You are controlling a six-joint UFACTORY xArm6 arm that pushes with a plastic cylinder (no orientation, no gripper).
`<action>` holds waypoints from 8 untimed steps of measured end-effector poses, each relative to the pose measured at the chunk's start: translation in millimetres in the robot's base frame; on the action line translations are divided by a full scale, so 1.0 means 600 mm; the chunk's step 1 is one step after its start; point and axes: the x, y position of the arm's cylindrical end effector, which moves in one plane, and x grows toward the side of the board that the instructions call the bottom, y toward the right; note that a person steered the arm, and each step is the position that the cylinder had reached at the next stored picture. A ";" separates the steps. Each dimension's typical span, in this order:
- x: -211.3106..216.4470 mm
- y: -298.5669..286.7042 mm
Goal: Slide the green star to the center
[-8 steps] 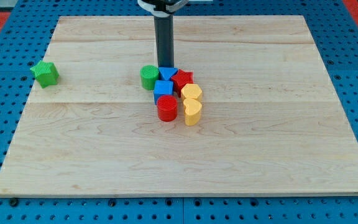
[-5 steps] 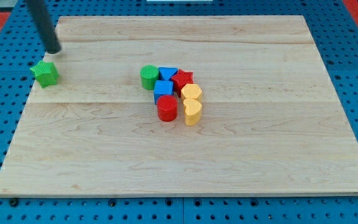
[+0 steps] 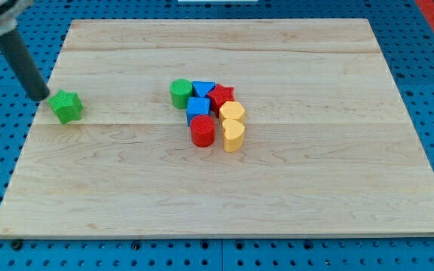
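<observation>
the green star [image 3: 67,106] sits near the left edge of the wooden board [image 3: 292,188], well apart from the cluster at mid-frame. my tip [image 3: 42,96] is just beside the star, at its upper left, which puts the rod on the far side from the middle, the right place for shoving it rightward. there are no jaws here, only a bare rod, so nothing is clamped. the cluster holds a green cylinder [image 3: 180,93], a blue triangle [image 3: 203,89], a red star [image 3: 221,95], a blue cube [image 3: 198,107], a red cylinder [image 3: 202,131], a yellow hexagon and a yellow heart, packed touching. they fill the centre, so the star will likely end beside the green cylinder.
</observation>
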 end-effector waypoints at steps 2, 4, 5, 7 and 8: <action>0.030 0.165; 0.115 0.091; 0.085 0.184; 0.081 0.353; 0.165 0.271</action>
